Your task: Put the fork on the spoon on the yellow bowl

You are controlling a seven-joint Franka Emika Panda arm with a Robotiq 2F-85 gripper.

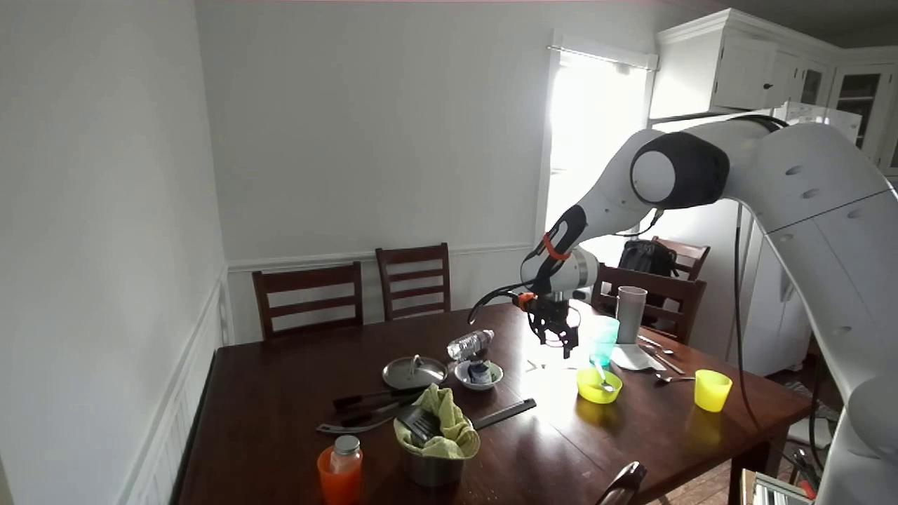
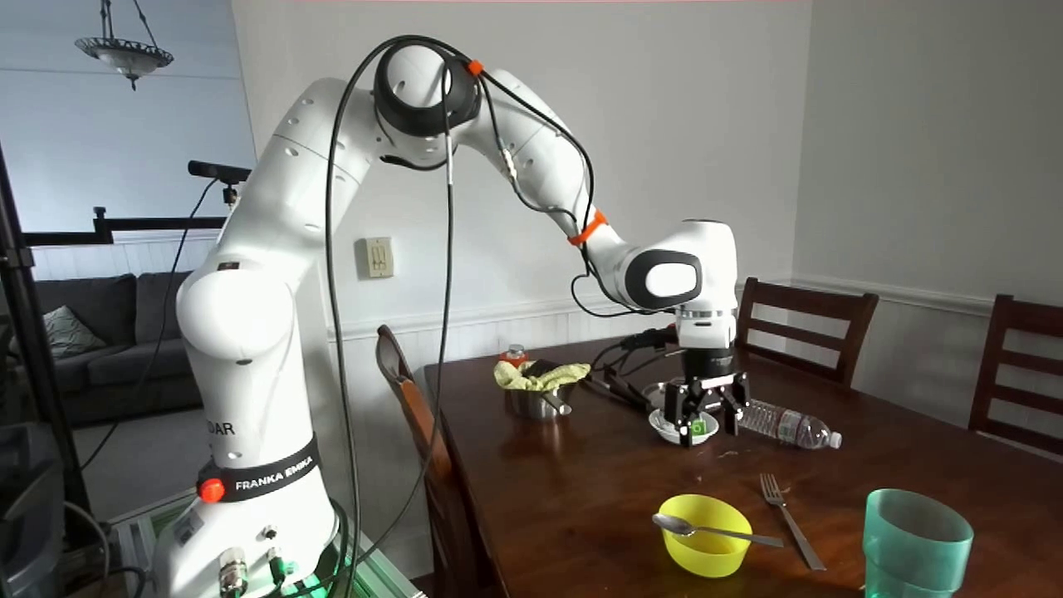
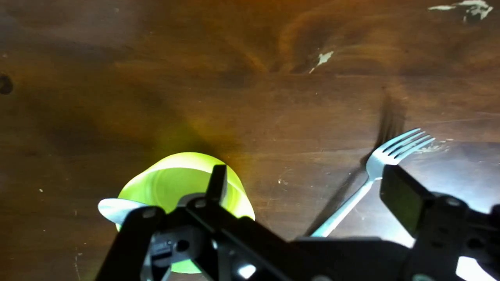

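The yellow bowl (image 1: 598, 394) stands on the table in both exterior views (image 2: 706, 566) and in the wrist view (image 3: 183, 160). A metal spoon (image 2: 721, 530) lies across its rim, its head over one side and its handle over the other; the wrist view shows the spoon's head (image 3: 116, 208). A metal fork (image 2: 785, 517) lies on the table beside the bowl; in the wrist view the fork (image 3: 353, 200) is partly hidden by my gripper. My gripper (image 2: 707, 430) is open and empty above the table, its fingers spread in the wrist view (image 3: 304, 175). It touches neither.
A teal cup (image 2: 913, 544) stands near the fork. A water bottle (image 2: 789, 425) and white bowl (image 1: 480, 377) lie beyond. A pot (image 1: 433, 468) with a cloth, a lid (image 1: 407, 373), an orange cup (image 1: 339, 484) and a yellow cup (image 1: 712, 391) stand around.
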